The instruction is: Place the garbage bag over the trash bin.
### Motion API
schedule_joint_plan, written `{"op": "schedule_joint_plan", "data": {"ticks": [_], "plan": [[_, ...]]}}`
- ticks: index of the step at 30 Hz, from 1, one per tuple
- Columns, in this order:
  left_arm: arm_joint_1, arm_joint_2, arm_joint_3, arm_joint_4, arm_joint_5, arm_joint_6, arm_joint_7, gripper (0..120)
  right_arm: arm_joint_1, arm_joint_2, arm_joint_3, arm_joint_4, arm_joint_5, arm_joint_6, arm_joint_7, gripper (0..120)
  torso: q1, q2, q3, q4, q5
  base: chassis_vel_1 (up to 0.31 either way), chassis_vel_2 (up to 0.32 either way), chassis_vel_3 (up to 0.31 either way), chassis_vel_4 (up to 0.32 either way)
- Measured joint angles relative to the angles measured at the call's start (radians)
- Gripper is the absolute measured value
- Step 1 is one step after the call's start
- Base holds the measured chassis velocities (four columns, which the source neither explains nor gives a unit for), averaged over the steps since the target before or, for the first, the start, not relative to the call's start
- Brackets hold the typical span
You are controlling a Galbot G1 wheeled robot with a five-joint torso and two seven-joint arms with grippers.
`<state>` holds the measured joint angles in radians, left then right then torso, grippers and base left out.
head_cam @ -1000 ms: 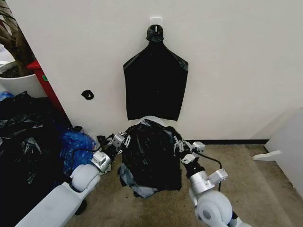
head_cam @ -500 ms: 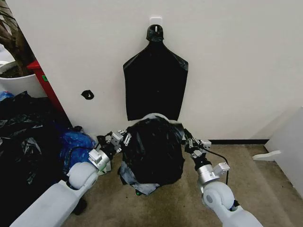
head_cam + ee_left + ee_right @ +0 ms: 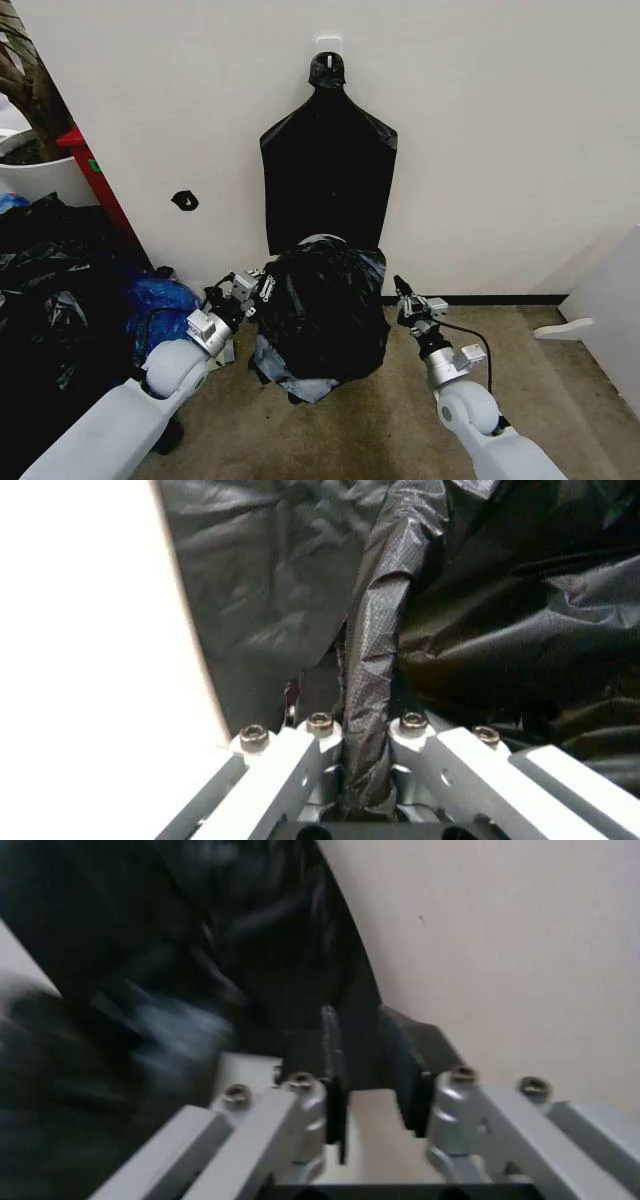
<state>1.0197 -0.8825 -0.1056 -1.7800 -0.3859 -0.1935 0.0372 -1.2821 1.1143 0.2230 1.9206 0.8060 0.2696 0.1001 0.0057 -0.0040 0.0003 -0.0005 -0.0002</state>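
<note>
Now the garbage bag (image 3: pixel 320 310) sits draped over the trash bin (image 3: pixel 318 241), which stands on the floor (image 3: pixel 520 370) against the white wall (image 3: pixel 500 130). Just a thin pale arc of the bin's rim peeks out at the top of the crinkled black plastic; the rest of the bin is hidden under the bag. The bag's lower edge bunches loosely near the floor, with a paler grey patch at its bottom.

On the bag's left side, the left end effector (image 3: pixel 262 285) touches the plastic. From the left wrist camera, a twisted fold of the garbage bag (image 3: pixel 375 682) runs down between the two fingers (image 3: pixel 300 757), which are clamped on it.

On the other side, the right end effector (image 3: pixel 403 293) is held just beside the bag's right edge. From the right wrist camera, its dark fingertips (image 3: pixel 330 1057) stand a little apart with pale wall showing in the gap, and no plastic between them; black bag material lies behind and beside them.

Above the bin a flat, smooth black bag (image 3: pixel 328 170) hangs from a white hook (image 3: pixel 328 45) on the wall. To the left lie a heap of black bags (image 3: pixel 50 290) and a blue bag (image 3: pixel 160 305), with a red object (image 3: pixel 90 165) and a white plant pot (image 3: pixel 35 175) behind. No readable writing or labels can be made out on anything.
</note>
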Motion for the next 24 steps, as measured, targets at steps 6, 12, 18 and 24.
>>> {"op": "schedule_joint_plan", "data": {"ticks": [6, 12, 18, 24], "plan": [[0.008, -0.012, 0.01, -0.064, -0.072, 0.136, -0.1, 1, -0.14, -0.013, -0.043, 0.286, -0.111, 0.012, 0.046, 41, 0.0, 0.0, 0.0, 0.0, 0.0004, 0.0, 0.0, 0.0, 0.0], [-0.01, -0.021, 0.024, -0.128, -0.167, 0.267, -0.194, 1, -0.279, -0.056, -0.145, 0.36, -0.521, 0.038, -0.023, 63, 0.0, 0.0, 0.0, -0.0003, 0.0004, 0.0, 0.0, 0.0, 0.0], [-0.012, -0.016, 0.028, -0.149, -0.166, 0.29, -0.211, 1, -0.326, -0.104, -0.158, 0.315, -0.748, 0.055, -0.076, 80, 0.0, 0.0, 0.0, 0.0001, 0.0005, 0.0, 0.0, 0.0, 0.0], [-0.002, -0.007, 0.029, -0.163, -0.117, 0.282, -0.206, 1, -0.347, -0.166, -0.134, 0.259, -0.916, 0.062, -0.136, 98, 0.0, 0.0, 0.0, 0.0002, 0.0005, 0.0, 0.0, 0.0, 0.0]]}}
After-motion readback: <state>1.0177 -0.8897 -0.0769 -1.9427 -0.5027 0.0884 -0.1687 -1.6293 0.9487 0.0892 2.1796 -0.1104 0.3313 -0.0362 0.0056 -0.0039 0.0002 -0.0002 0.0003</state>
